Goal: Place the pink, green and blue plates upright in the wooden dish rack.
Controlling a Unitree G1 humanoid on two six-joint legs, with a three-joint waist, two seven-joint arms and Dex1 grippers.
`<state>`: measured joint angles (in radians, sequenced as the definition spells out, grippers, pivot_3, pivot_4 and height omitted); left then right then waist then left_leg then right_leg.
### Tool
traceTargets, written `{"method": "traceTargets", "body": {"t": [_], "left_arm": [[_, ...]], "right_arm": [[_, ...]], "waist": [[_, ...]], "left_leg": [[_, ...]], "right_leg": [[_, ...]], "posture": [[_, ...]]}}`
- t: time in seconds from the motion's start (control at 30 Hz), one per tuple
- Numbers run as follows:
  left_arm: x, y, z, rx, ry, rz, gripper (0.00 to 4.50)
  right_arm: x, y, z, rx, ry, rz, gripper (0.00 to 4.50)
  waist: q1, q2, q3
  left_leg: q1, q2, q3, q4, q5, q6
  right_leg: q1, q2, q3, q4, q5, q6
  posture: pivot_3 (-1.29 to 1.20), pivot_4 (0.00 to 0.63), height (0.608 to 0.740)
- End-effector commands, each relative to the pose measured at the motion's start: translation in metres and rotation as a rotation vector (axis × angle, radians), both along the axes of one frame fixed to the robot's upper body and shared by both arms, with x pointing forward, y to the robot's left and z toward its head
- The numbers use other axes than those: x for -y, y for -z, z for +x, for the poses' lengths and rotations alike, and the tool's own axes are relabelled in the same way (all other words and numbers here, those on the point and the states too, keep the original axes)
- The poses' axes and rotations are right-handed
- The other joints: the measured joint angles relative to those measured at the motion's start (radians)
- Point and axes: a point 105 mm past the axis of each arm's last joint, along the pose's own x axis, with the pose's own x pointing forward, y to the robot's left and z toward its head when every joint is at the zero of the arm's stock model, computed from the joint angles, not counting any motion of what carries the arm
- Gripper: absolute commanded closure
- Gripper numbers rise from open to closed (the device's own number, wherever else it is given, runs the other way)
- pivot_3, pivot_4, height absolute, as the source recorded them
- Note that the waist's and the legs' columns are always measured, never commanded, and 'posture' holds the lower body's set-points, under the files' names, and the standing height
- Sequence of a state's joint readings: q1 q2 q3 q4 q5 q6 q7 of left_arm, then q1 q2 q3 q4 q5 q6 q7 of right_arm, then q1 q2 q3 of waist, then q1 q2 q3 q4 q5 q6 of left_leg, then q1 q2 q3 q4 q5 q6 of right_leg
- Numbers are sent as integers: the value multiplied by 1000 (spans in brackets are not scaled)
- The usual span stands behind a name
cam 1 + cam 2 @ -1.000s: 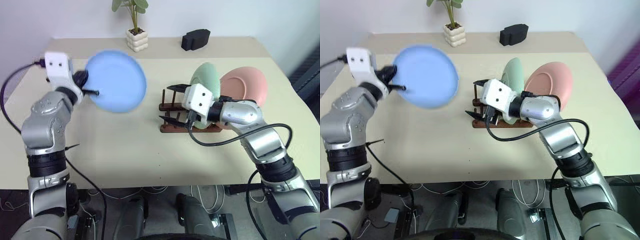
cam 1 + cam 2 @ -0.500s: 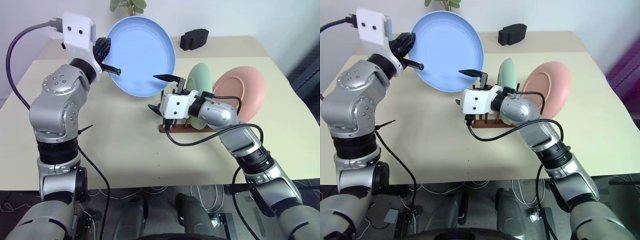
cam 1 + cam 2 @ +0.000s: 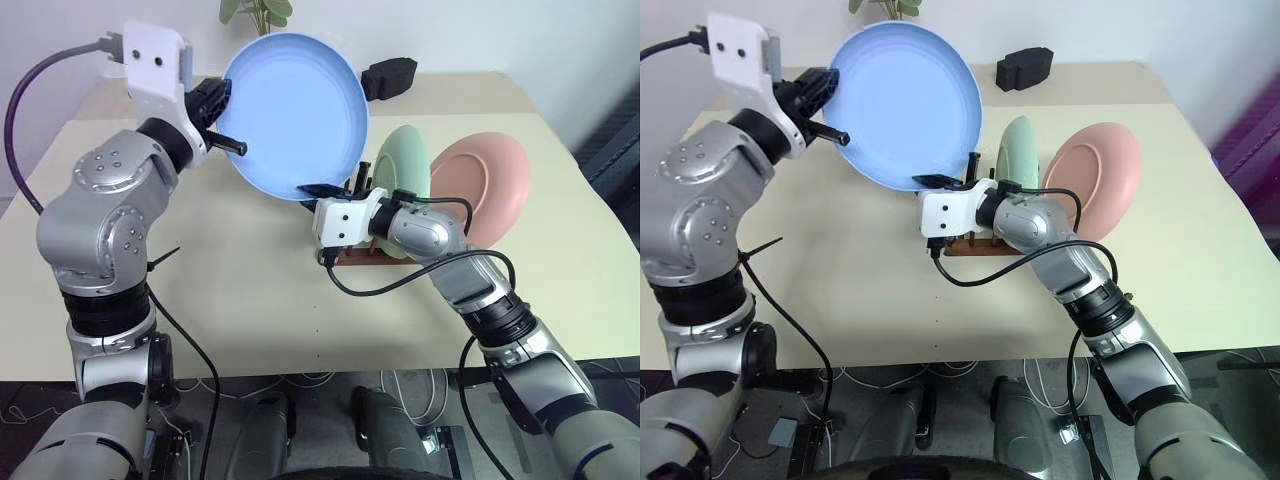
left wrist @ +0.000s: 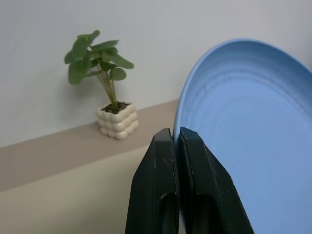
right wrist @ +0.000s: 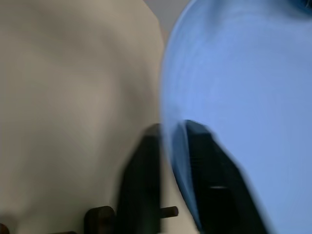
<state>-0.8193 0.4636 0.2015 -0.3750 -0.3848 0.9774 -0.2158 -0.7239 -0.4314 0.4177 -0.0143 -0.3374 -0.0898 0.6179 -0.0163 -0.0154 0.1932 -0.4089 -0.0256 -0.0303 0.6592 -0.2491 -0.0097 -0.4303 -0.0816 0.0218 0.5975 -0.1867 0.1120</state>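
arms: silver-grey, black joints | wrist boxes: white | cables: black | left claw [image 3: 232,146]: black

A small potted plant [image 4: 105,73] with round green leaves on thin stems stands in a cream, bubble-textured pot [image 4: 117,121] at the far edge of a beige table [image 3: 250,300], against a pale wall [image 4: 146,29]. Further along the same far edge, well apart from the plant, a black blocky object [image 3: 391,77] rests on the tabletop. Beneath the table's near edge, a tangle of pale cables [image 3: 300,381] lies on the floor. A purple surface [image 3: 1248,150] shows beside the table's right side.
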Motion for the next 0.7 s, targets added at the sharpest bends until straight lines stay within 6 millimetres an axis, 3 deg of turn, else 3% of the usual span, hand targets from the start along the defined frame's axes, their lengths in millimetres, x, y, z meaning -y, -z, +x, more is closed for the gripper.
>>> {"method": "traceTargets", "body": {"t": [0.03, 0.37, 0.53, 0.63, 0.67, 0.7], "left_arm": [[-7, -17, -11, 70, -16, 1, 4500], [-12, -19, -16, 78, -3, -42, 4500], [-14, -29, -23, 127, 21, -108, 1988], [-26, -41, -26, 184, 0, -183, 554], [-32, -48, -28, 214, -17, -226, 114], [-42, -53, -28, 240, -53, -266, 46]], "right_arm": [[-3, -10, -3, 29, -19, 27, 4457], [-8, -11, -9, 89, -47, 19, 4457], [-11, -14, -12, 124, -69, 15, 4500], [-13, -17, -15, 144, -90, 18, 4500], [-14, -19, -16, 151, -99, 22, 4500], [-15, -21, -17, 156, -107, 32, 4500]], "waist": [[0, 0, 0], [0, 0, 0], [0, 0, 0], [0, 0, 0], [0, 0, 0], [0, 0, 0]], "left_leg": [[0, 0, 0, 0, 0, 0], [0, 0, 0, -1, 1, -3], [0, 0, -1, -1, 2, -3], [0, 0, -1, -1, 2, -4], [0, 0, -1, -1, 2, -4], [0, 0, -1, -1, 2, -4]], "right_leg": [[0, 0, 0, 0, 0, 0], [0, 0, 0, 0, 0, 0], [0, 0, 0, 0, 0, 0], [0, 0, 0, 0, 0, 0], [0, 0, 0, 0, 0, 0], [0, 0, 0, 0, 0, 0]], "posture": [[0, 150, 736], [0, 150, 736], [0, 150, 736], [0, 150, 736], [0, 150, 736], [0, 150, 736]]}}
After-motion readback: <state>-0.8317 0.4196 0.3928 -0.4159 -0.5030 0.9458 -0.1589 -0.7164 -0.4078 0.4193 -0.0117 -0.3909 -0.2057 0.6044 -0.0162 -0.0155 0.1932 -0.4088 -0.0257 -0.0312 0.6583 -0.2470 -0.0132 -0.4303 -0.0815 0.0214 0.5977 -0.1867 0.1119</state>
